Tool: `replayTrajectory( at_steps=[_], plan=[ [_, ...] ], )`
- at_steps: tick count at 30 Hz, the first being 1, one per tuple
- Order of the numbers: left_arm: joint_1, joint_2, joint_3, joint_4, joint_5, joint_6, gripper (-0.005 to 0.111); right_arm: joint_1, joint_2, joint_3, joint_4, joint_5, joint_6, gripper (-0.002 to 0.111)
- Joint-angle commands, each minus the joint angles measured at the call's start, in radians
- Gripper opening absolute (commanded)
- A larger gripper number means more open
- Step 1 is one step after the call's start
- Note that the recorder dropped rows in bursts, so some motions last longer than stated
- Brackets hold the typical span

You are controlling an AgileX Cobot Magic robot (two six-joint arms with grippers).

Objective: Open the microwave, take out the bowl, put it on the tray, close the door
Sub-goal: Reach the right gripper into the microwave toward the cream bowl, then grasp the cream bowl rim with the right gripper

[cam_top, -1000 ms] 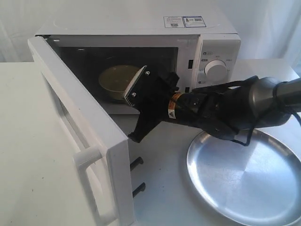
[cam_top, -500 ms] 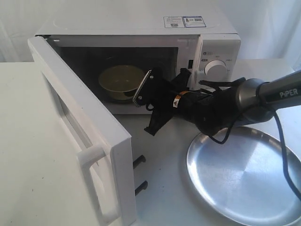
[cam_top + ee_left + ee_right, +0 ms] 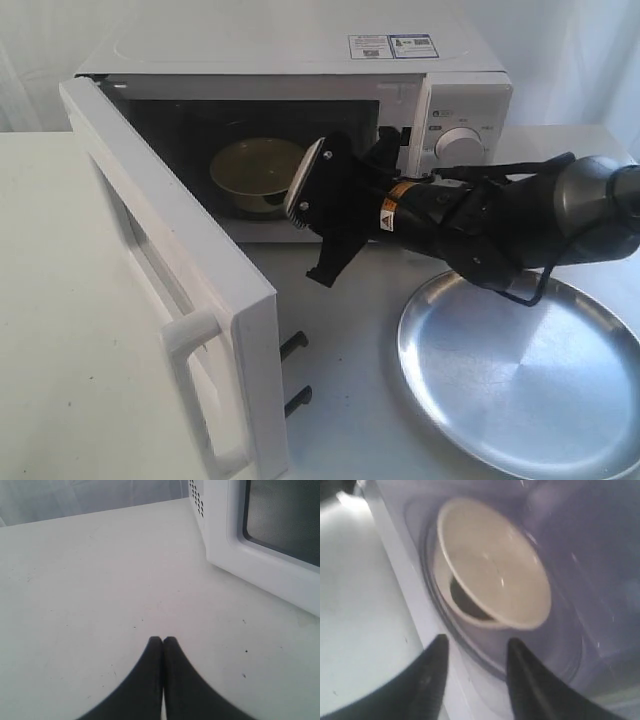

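Note:
The white microwave stands with its door swung wide open to the left. The cream bowl sits inside on the glass turntable, and it also shows in the right wrist view. My right gripper hovers open just in front of the cavity's opening, a short way from the bowl, holding nothing. The steel tray lies on the table at the front right, under the right arm. My left gripper is shut and empty over bare table, beside the door's outer face.
The door's bar handle juts out at the front left. Two black latch hooks stick out of the door's edge toward the tray. A white knob is on the control panel behind the right arm.
My right gripper has moved a little to the right in front of the microwave's opening and its arm has shifted. The bowl, door and tray have not moved.

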Motion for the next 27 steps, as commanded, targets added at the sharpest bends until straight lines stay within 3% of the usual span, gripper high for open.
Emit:
replayTrajectory(
  at_steps=[1,9,27],
  plan=[
    [-0.001,-0.002,0.003,-0.004,-0.001,-0.006,0.000,0.031,-0.017,0.003,-0.130,0.022,0.040,0.046],
    [-0.001,-0.002,0.003,-0.004,-0.001,-0.006,0.000,0.050,0.047,-0.059,-0.173,-0.016,0.014,0.046],
    [-0.001,-0.002,0.003,-0.004,-0.001,-0.006,0.000,0.056,0.198,-0.277,-0.203,0.107,0.013,0.046]
  ],
)
